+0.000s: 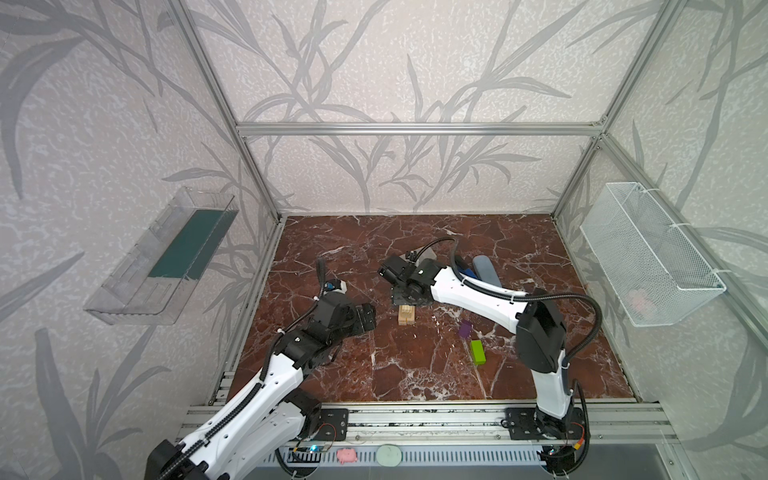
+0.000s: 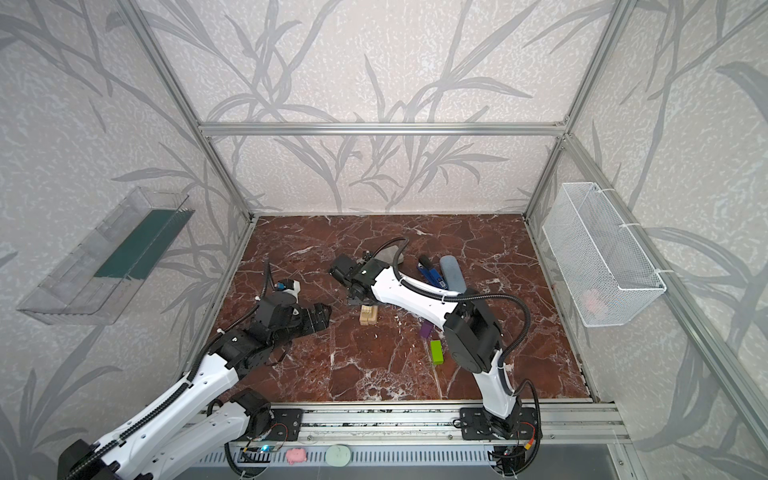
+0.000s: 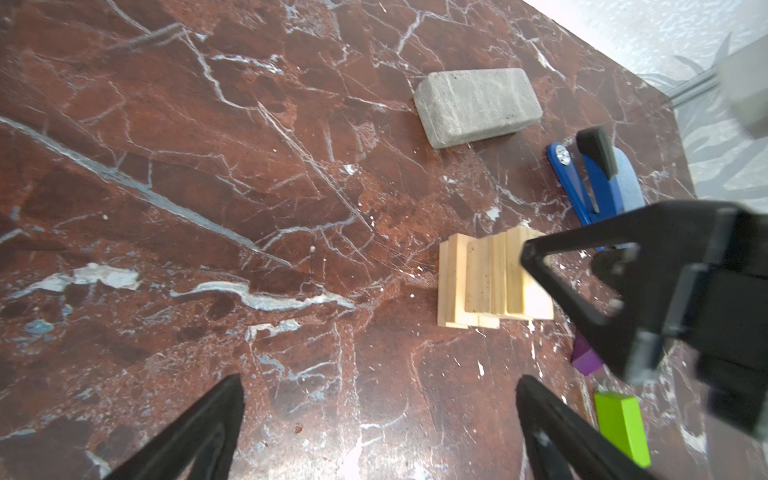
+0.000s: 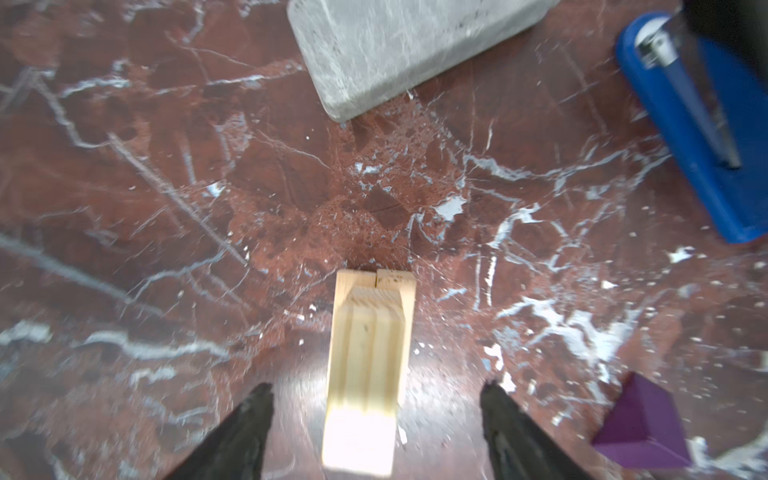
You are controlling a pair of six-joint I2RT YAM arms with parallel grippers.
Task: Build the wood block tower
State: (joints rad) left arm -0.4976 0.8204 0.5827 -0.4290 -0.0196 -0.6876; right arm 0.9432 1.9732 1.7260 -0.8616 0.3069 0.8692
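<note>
Hovering directly over the tower (image 1: 406,314), the right gripper (image 4: 376,385) is released. In the right wrist view its two black fingers (image 4: 249,428) flank the top of the stack with a clear gap on either side, touching nothing. The tower stands upright near the middle of the red-brown marble tabletop (image 1: 415,374). It is a narrow stack of pale wood blocks in crossed layers, and two blocks lying side by side show at its base. How many layers there are cannot be told.

The left gripper (image 3: 380,378) is also released, its fingers spread wide over bare tabletop with nothing between them. In both top views it sits just to the left of the tower, apart from it.

A purple block (image 1: 465,329) and a lime green block (image 1: 478,352) lie on the tabletop to the right of the tower, near each other and well clear of the stack. The green block is nearer the front edge. Behind the tower, toward the back wall, rest a speckled grey slab (image 3: 478,106) and a blue-and-black stapler (image 3: 590,183), separate from each other.
</note>
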